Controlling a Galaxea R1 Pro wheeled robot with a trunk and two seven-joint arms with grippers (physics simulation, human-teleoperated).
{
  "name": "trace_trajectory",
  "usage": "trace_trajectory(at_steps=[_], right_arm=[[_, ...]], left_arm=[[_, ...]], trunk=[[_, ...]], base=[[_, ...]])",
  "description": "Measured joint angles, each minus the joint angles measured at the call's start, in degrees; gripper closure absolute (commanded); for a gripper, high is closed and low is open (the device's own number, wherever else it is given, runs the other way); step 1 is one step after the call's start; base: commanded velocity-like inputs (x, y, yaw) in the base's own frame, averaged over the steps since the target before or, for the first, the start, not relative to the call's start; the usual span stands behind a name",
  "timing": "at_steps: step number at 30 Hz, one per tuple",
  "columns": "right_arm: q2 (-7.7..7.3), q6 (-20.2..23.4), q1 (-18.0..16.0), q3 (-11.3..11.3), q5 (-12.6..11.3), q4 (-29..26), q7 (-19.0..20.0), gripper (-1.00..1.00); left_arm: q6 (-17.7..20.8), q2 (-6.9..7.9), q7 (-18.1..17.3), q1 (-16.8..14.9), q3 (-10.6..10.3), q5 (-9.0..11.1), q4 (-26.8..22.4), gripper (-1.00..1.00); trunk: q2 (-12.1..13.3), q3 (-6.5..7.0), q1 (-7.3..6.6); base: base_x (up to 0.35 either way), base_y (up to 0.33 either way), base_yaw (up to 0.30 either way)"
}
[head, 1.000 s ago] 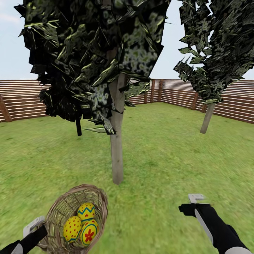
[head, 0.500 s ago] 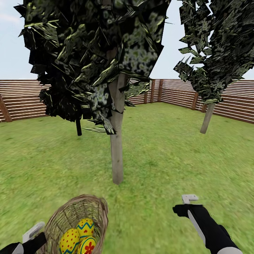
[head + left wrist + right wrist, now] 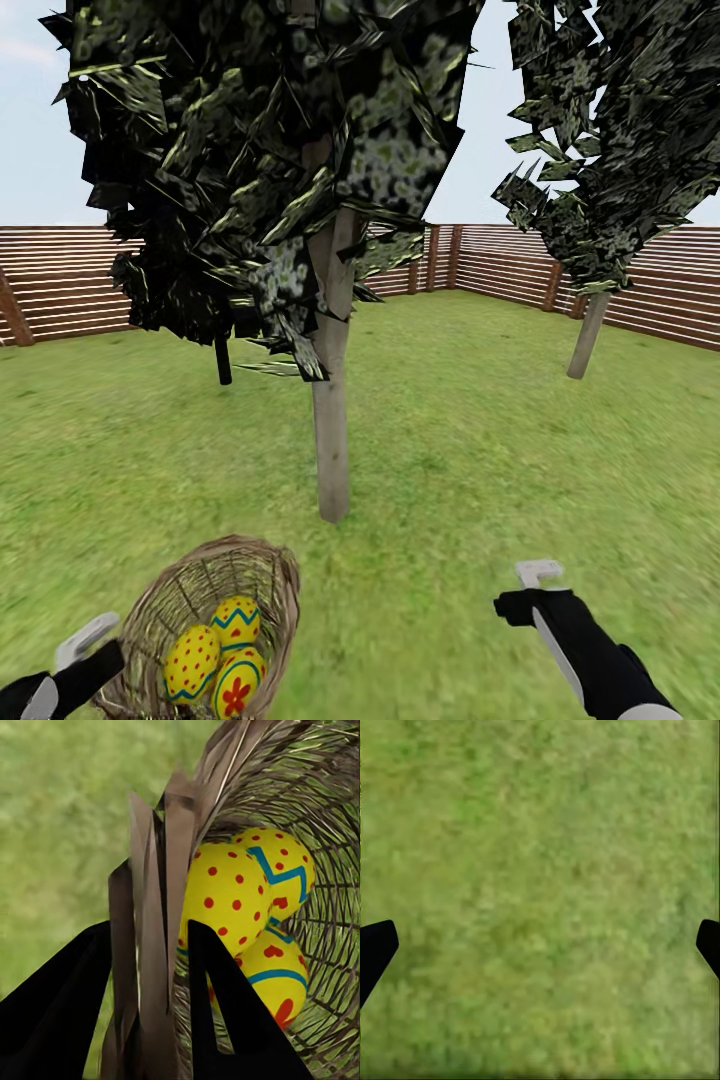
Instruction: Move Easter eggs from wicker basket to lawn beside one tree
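Clamped on the wicker basket (image 3: pixel 150 907) rim, left gripper (image 3: pixel 150 945); inside it, three smooth, probably slippery Easter eggs (image 3: pixel 225 907), best pinched across their middles; right gripper (image 3: pixel 540 945) wide over lawn (image 3: pixel 540 832).

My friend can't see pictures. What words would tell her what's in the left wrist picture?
The left gripper is clamped on the rim of the wicker basket, one dark finger on each side. Inside lie the three Easter eggs, bright yellow with red dots and blue zigzags. The lawn is blurry green beyond.
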Motion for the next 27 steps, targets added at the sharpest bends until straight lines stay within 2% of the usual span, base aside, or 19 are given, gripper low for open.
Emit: trace_trajectory(at_steps=[6, 9, 10, 15, 27], right_arm=[[1.94, -1.4, 0.0, -0.3, 0.1, 1.9, -0.3, -1.00], [2.04, -1.4, 0.0, -0.3, 0.1, 2.9, -0.3, -1.00], [2.04, -1.4, 0.0, -0.3, 0.0, 5.1, -0.3, -1.00], [2.05, -1.4, -0.1, -0.4, 0.0, 5.3, -0.3, -1.00], [2.05, -1.5, 0.0, -0.4, 0.0, 5.3, -0.3, -1.00]], left_arm=[[-2.1, -1.96, 0.2, 0.0, 0.2, 0.1, -1.9, 1.00], [-2.1, -2.95, 0.1, 0.0, 0.1, 0.1, -1.9, 1.00], [-2.1, -3.18, 0.2, 0.0, 0.1, 0.0, -2.0, 1.00], [-2.2, -3.17, 0.1, 0.0, 0.2, 0.0, -2.0, 1.00], [-2.1, -3.04, 0.3, 0.0, 0.3, 0.1, -2.0, 1.00]], trunk=[[0.0, 0.00, 0.00], [0.0, 0.00, 0.00], [0.0, -0.01, 0.00], [0.0, 0.00, 0.00], [-4.8, -2.16, 2.63]], base=[[0.000, 0.000, 0.000], [0.000, 0.000, 0.000], [0.000, 0.000, 0.000], [0.000, 0.000, 0.000], [0.000, 0.000, 0.000]])
